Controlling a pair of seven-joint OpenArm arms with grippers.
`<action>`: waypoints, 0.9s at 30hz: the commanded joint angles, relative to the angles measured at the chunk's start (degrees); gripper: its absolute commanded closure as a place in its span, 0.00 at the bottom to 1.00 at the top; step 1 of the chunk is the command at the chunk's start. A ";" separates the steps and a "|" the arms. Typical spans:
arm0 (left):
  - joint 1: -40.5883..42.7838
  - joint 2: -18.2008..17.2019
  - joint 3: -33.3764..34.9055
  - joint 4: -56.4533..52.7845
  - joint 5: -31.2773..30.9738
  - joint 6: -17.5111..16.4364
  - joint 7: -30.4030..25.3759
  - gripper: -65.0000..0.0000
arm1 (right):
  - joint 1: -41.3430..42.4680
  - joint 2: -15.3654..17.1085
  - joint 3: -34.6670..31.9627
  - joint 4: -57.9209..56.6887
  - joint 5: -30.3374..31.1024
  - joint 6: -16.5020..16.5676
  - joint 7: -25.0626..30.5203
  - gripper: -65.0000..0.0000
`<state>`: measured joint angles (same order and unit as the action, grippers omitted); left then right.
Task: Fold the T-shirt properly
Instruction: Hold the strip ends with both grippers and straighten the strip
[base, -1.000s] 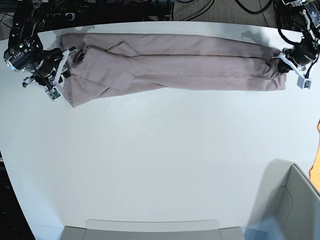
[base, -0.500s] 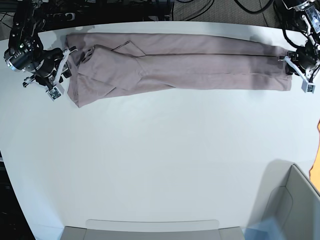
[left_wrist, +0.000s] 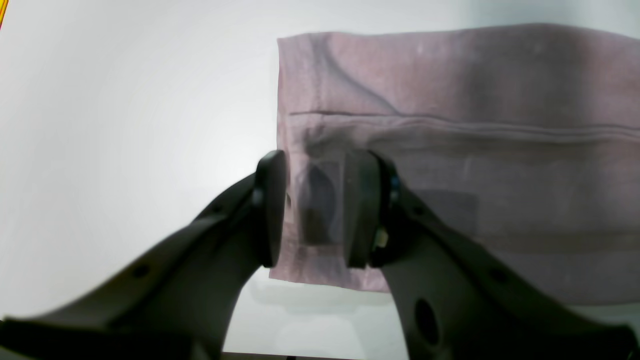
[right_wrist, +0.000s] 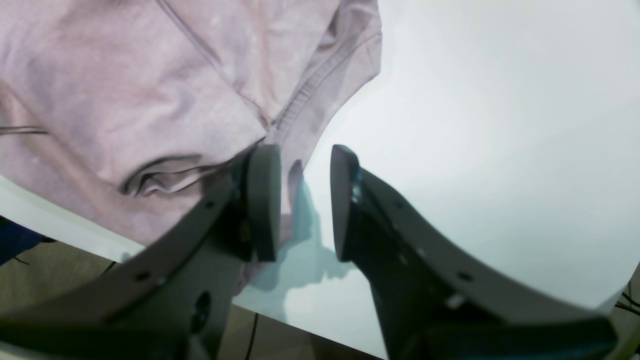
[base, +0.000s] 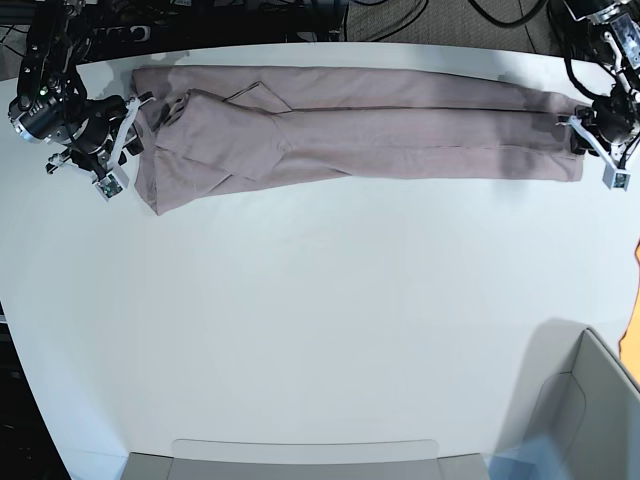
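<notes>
The T-shirt (base: 350, 125) lies folded into a long narrow band across the far side of the white table (base: 320, 300), neck end at the left. In the left wrist view my left gripper (left_wrist: 316, 160) is open, its jaws astride the hem corner of the T-shirt (left_wrist: 450, 150), which lies flat. In the base view it (base: 584, 130) is at the band's right end. In the right wrist view my right gripper (right_wrist: 303, 152) is open at the edge of the neck end (right_wrist: 125, 75), one finger (right_wrist: 262, 200) over cloth. In the base view it (base: 132, 122) is at the left end.
A grey bin (base: 580, 420) stands at the near right corner and a grey tray edge (base: 300, 455) runs along the near side. Something orange (base: 634, 320) shows at the right border. The table's far edge is just behind the shirt.
The whole shirt band has shifted a little to the right and looks more stretched. The arm at the right end has moved right; the arm at the left end has barely moved.
</notes>
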<state>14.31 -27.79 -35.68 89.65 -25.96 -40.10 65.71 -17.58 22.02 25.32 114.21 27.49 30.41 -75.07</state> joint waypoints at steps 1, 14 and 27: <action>-0.20 -1.35 -0.23 0.86 -0.55 0.10 -0.97 0.71 | 0.49 0.79 0.22 0.82 0.43 0.31 0.39 0.73; -0.72 -1.26 -0.32 -2.48 -0.55 0.10 -1.05 0.71 | 1.19 0.79 0.13 0.82 0.43 0.31 0.21 0.73; -0.64 -2.32 -0.32 -6.26 -0.46 0.10 -2.81 0.71 | 1.19 1.06 0.13 0.82 0.43 0.31 0.21 0.73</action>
<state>13.96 -28.29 -35.64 82.52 -26.13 -40.10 63.79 -16.97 22.11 25.26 114.21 27.49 30.44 -75.24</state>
